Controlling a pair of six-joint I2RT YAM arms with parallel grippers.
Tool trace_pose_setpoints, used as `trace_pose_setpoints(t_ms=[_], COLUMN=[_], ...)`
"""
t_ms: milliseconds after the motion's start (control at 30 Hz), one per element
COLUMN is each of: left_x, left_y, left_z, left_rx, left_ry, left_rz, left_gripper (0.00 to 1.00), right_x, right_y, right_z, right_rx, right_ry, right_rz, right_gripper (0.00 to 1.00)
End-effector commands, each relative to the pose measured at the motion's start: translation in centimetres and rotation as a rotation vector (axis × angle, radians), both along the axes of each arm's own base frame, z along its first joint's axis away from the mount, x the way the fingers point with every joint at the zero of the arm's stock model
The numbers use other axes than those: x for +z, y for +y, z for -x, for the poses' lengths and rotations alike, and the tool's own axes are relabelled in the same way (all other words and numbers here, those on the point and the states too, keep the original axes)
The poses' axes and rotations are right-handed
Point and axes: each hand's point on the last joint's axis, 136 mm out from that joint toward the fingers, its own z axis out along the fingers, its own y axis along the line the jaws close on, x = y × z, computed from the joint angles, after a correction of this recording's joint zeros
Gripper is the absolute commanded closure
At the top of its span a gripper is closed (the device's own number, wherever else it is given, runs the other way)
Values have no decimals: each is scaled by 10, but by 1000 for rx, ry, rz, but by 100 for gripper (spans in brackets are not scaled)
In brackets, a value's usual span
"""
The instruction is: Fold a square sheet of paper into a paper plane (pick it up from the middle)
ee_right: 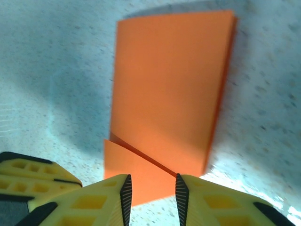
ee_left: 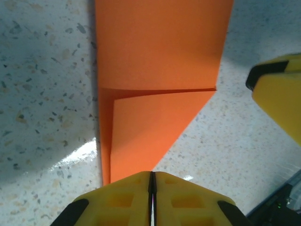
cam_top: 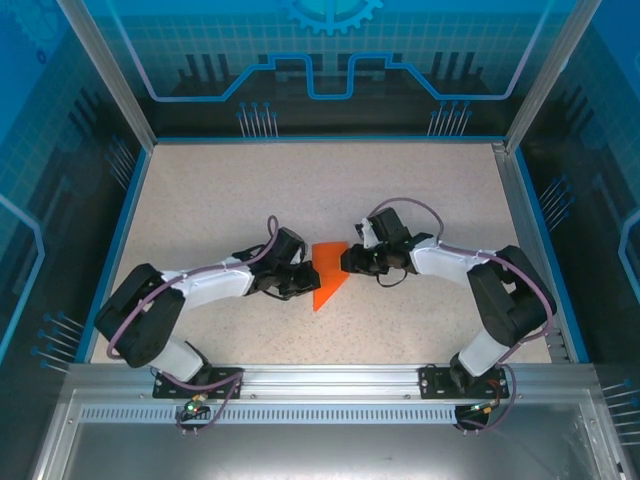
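Note:
The square sheet of paper (cam_top: 328,276) lies folded on the table between my two grippers. It is a bright orange rectangle with one corner folded over into a triangle pointing toward the near edge. In the left wrist view the paper (ee_left: 160,61) stretches ahead with the triangular flap nearest me. My left gripper (ee_left: 151,178) is shut, with its tips at the flap's point and no orange visible between the jaws. My right gripper (ee_right: 153,186) stands open, its fingers astride the folded corner of the paper (ee_right: 169,89). From above, the left gripper (cam_top: 303,279) and right gripper (cam_top: 350,263) flank the paper.
The speckled beige table (cam_top: 300,190) stretches far behind the paper. Blue panels and a metal frame (cam_top: 520,200) wall it in. A yellow finger of the right gripper (ee_left: 278,101) shows at the right of the left wrist view.

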Motion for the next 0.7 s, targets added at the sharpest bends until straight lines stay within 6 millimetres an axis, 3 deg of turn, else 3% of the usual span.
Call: trace_pose_setpoints(t_ms=[0,367,667], left_x=[0,-12,-8], left_y=[-5,-5,0], left_z=[-7,-11,-9], left_rx=[-22,-17,-39], left_ry=[-20,-4,-43], left_rz=[-17,-46,-68], left_gripper=[90,90,85], right_x=[-12,-22,-12], right_y=[-3,11,23], right_z=[10,8,8], right_rx=[4,39,85], right_ry=[50,99,76], right_rz=[0,-52,-93], right_gripper=[62,57,65])
